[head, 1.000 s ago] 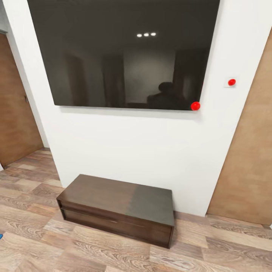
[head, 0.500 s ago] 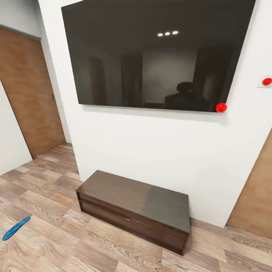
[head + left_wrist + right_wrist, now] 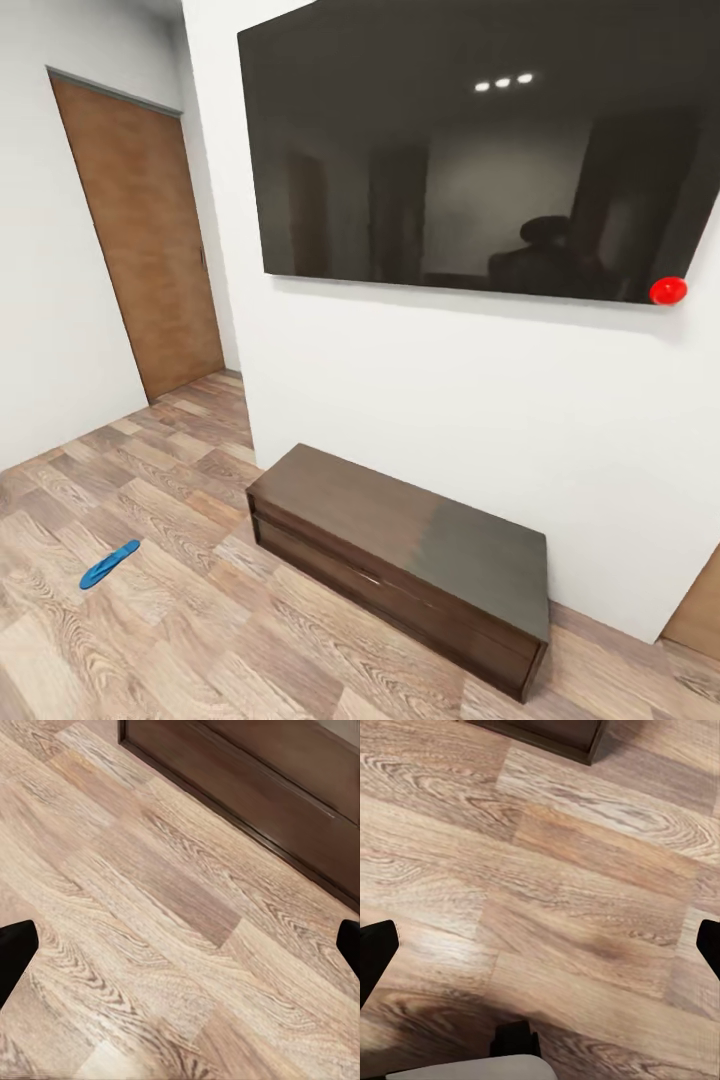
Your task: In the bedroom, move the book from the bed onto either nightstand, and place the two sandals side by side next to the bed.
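Camera swung left since a second ago: whole view shifted right, wall switch gone off the edge, door now in full at left. Left gripper (image 3: pixel 180 945) spread wide, black fingertips (image 3: pixel 15 952) at the two edges of its wrist view, nothing between but bare floor (image 3: pixel 150 915). Right gripper (image 3: pixel 540 945) likewise wide apart over planks, a corner of the cabinet (image 3: pixel 577 739) beyond. In head view, one blue sandal (image 3: pixel 109 565) flat on the floor at left, now further into view, well apart from the low dark cabinet (image 3: pixel 400 555) against the white wall (image 3: pixel 420 400). Far from both grippers; exact relation cannot be told. Above, big black screen (image 3: pixel 470 150) with red dot (image 3: pixel 668 291) at its corner. No writing readable anywhere. Farthest, brown door (image 3: pixel 140 230).
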You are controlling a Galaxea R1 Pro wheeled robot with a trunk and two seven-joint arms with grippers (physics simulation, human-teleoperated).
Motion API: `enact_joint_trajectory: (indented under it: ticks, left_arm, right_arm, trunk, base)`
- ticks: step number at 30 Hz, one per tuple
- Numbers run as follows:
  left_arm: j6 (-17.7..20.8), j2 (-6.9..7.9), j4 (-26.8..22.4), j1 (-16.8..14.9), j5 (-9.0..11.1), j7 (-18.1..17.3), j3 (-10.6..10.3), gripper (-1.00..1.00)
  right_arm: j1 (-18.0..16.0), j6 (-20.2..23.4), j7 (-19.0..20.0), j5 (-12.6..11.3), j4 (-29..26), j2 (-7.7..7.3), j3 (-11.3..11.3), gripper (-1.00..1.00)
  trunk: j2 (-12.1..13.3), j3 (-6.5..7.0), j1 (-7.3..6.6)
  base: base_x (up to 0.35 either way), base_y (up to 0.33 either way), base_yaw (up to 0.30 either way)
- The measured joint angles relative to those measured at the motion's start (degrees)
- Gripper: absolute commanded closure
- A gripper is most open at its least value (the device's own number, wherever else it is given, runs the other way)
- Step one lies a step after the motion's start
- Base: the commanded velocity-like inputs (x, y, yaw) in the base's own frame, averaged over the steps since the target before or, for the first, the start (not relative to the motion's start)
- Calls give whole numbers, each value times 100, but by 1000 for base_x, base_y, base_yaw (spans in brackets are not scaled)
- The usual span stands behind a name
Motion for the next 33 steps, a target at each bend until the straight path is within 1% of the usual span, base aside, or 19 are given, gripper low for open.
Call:
enact_joint_trajectory:
  ticks: [33]
  left_arm:
    - [2, 0, 7, 0, 0, 0, 0, -100]
  right_arm:
    - [0, 0, 0, 8, 0, 0, 6, -100]
  trunk:
    - [0, 0, 0]
  base:
    - [0, 0, 294]
